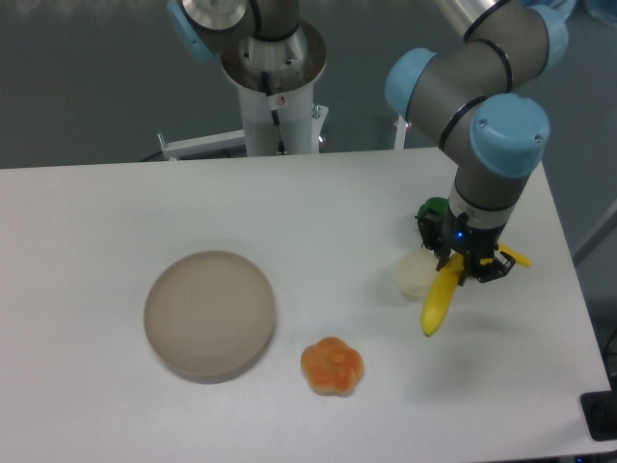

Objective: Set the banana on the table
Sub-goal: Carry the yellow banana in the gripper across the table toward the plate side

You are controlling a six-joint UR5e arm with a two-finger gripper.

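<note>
Arm bent over, wrist vertical, pincer pointing down, fingers clamped on banana.

Counted on or over one white table: one round beige-grey plate; one orange lobed pumpkin-like item; one yellow banana; one pale, whitish round item, kind not clear; one green item, mostly hidden behind the arm, kind not clear. Also one robot arm, carrying one gripper. One white pedestal behind the far edge of the table. Five small or loose things on or over the tabletop in all, none of any kind seen twice.
</note>
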